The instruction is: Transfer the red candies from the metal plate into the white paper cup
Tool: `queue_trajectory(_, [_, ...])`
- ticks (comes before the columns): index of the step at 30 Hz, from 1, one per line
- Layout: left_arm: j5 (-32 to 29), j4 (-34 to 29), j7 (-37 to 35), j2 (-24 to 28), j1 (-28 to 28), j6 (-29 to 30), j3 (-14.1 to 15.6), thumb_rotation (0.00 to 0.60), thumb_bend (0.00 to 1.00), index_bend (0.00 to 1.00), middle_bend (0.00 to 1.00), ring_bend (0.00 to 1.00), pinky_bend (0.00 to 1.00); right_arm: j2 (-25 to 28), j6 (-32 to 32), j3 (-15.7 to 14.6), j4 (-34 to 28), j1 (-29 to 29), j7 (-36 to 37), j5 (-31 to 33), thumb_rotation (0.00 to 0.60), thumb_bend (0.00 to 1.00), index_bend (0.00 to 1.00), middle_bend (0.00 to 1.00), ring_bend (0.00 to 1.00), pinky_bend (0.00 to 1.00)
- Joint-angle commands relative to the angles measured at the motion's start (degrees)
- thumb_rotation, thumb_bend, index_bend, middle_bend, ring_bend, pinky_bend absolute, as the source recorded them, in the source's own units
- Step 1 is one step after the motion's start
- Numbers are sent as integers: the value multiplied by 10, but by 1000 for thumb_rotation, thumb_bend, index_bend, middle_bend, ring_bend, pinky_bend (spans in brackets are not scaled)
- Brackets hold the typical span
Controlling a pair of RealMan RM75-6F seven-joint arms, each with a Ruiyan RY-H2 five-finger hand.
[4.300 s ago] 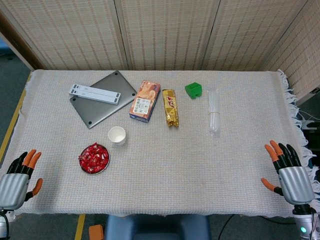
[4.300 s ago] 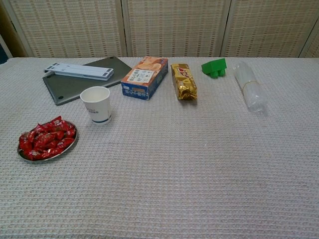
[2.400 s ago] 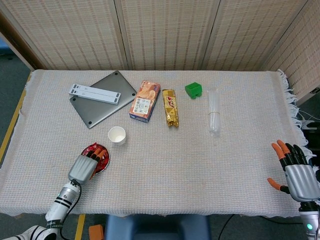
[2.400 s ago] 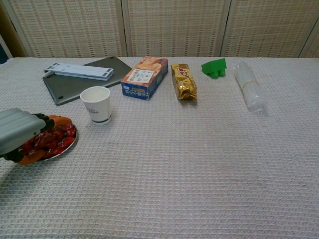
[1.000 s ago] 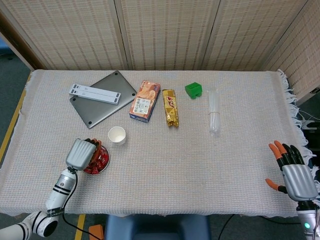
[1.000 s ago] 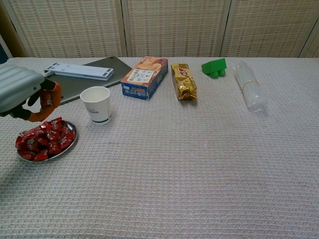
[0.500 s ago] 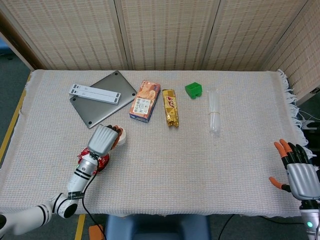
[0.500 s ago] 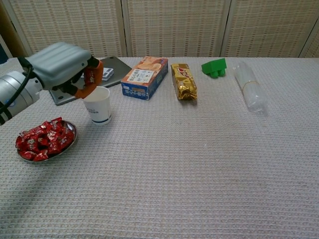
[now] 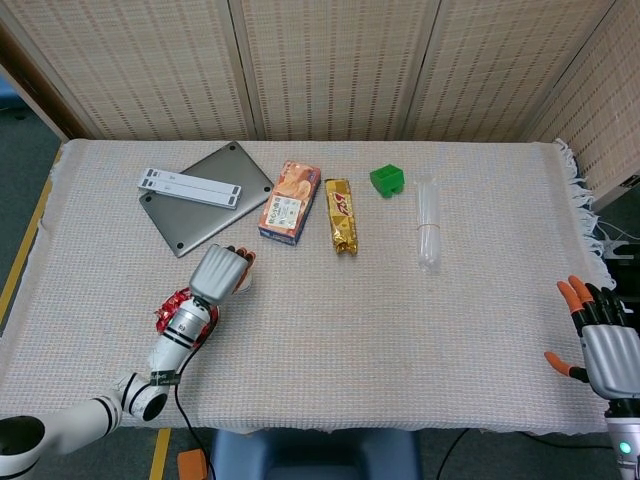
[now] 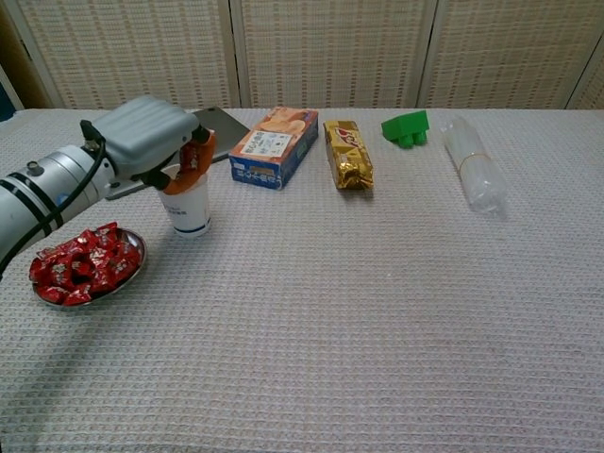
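shiny red candies (image 10: 83, 265) heaped on metal plate (image 10: 135, 267)

L hand (image 10: 151, 137) hides paper cup (image 10: 189, 212) mouth; candy pinched, probably.

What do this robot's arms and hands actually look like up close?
Each hand has a ribbed silver-grey metal back and black fingers tipped in orange, seen on both the left hand and the right hand. The left arm is a slim silver-white tube with black rings around it and a thin black cable running alongside. Below the right hand, a small green light glows.
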Motion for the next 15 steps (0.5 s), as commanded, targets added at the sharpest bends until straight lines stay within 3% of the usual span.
queue_trajectory(1, [6, 10, -11, -4, -4, 3, 6, 600, 569, 465, 624, 602, 956, 1, 2, 0, 0, -1, 2, -1, 600, 62, 0, 0, 0, 0])
queue_trajectory(6, [7, 12, -40, 2, -6, 5, 10, 600, 502, 341, 550, 562, 948, 1, 5, 1, 0, -3, 2, -1, 600, 62, 0, 0, 0, 0])
queue_trajectory(15, [-5, 1, -37, 13, -9, -9, 16, 600, 484, 315, 508, 539, 948, -3, 11, 3, 3, -4, 2, -3, 600, 62, 0, 0, 0, 0])
